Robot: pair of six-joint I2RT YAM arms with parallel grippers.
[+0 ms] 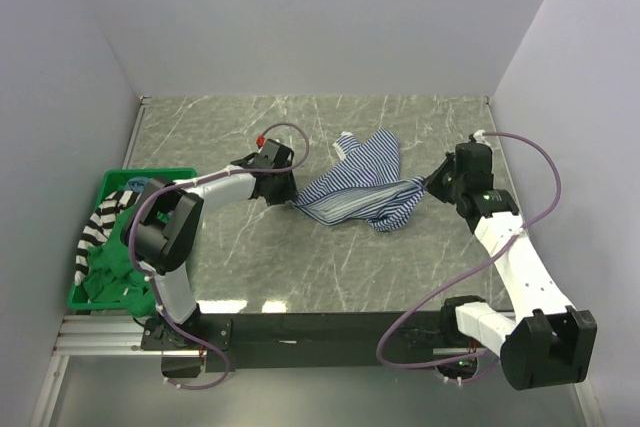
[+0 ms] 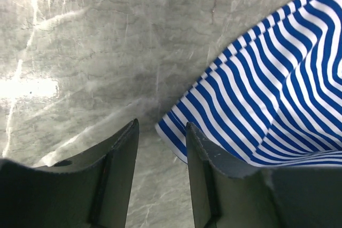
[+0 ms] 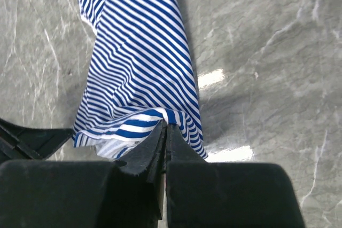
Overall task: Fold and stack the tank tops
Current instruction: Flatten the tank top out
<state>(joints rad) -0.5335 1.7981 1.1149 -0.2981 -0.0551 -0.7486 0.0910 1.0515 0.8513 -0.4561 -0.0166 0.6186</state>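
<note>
A thin navy-white striped tank top [image 1: 362, 187] lies crumpled at the middle of the marble table. My right gripper [image 1: 432, 185] is shut on its right edge, pinching a fold [image 3: 160, 116] between the fingertips. My left gripper [image 1: 287, 202] is open at the top's left corner; the cloth's corner [image 2: 176, 132] lies just ahead of the gap between the fingers, beside the right finger [image 2: 206, 158], with nothing held. A green top [image 1: 120, 257] and a bold black-white striped top [image 1: 100, 222] lie in the bin. The dusty blue top is partly visible at the back of the bin.
A rigid green plastic bin [image 1: 150, 175] sits at the table's left edge. Grey walls close the left, far and right sides. Purple cables loop off both arms. Bare marble [image 1: 300, 267] lies in front of the striped top.
</note>
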